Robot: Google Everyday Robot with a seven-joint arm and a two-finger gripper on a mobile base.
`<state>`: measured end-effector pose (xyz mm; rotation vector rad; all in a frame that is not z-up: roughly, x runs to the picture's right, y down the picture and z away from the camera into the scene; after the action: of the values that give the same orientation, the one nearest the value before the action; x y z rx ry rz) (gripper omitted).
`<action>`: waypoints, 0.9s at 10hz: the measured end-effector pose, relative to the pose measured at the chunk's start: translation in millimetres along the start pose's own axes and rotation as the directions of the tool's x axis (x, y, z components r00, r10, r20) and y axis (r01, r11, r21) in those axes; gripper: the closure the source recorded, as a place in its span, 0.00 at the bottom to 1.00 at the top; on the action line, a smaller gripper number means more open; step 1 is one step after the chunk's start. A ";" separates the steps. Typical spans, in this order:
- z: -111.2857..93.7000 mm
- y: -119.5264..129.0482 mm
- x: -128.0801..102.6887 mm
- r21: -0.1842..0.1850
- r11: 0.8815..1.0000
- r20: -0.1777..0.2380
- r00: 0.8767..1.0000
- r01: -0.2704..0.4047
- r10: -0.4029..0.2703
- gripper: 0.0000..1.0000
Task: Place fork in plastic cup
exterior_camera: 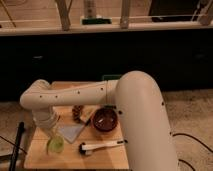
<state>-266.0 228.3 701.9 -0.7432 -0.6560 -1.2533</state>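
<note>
The plastic cup (55,145), a small translucent yellow-green tumbler, stands near the front left of the small wooden table (107,159). My gripper (50,131) hangs from the white arm's wrist directly over the cup, its tip at the cup's rim. I cannot make out a fork in the gripper or in the cup. A white-handled utensil with a dark head (101,146) lies flat near the table's front edge, right of the cup.
A dark brown round bowl (105,120) sits mid-table. A brown ridged object (77,113) and a pale flat cloth (72,132) lie between bowl and cup. The thick arm link (145,125) covers the table's right side. A black pole (19,145) stands at left.
</note>
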 end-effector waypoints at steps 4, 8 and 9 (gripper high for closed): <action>2.0 5.9 -4.1 -0.006 1.000 0.008 1.000 -0.006 0.006 1.00; 1.9 8.0 -4.4 -0.013 1.000 0.015 1.000 -0.010 0.010 0.84; 1.8 8.3 -4.7 -0.014 1.000 0.017 1.000 -0.011 0.011 0.73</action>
<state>-258.9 233.7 698.2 -0.7694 -0.6568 -1.2436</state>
